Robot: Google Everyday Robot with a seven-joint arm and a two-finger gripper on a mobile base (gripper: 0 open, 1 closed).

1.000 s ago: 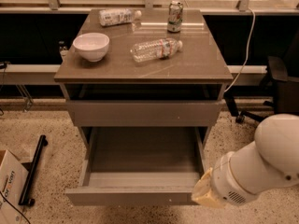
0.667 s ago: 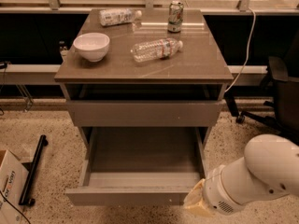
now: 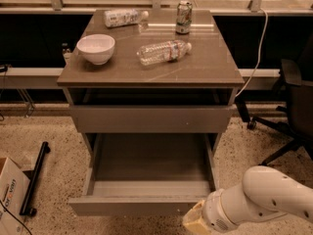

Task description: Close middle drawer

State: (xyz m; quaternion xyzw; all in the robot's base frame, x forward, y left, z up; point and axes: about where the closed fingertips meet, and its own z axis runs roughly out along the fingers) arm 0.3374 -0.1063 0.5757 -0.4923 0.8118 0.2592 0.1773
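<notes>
The middle drawer [image 3: 146,205] is pulled far out of the grey-brown cabinet. It is a long, shallow, empty box with a low, plain front panel. A closed drawer front [image 3: 149,119] sits above it, under the tabletop. My white arm [image 3: 266,197] comes in from the lower right. My gripper [image 3: 194,223] is at the bottom edge of the view, just in front of the right end of the open drawer's front panel.
On the cabinet top [image 3: 205,70] are a white bowl [image 3: 96,48], two lying plastic bottles [image 3: 163,52] [image 3: 123,17] and a can [image 3: 183,17]. An office chair [image 3: 293,111] stands at the right. A cardboard box [image 3: 10,195] and a black bar [image 3: 34,177] lie on the floor at the left.
My arm has swung left and lower. The gripper now sits nearer the right end of the open drawer's front panel. The drawer has not moved.
</notes>
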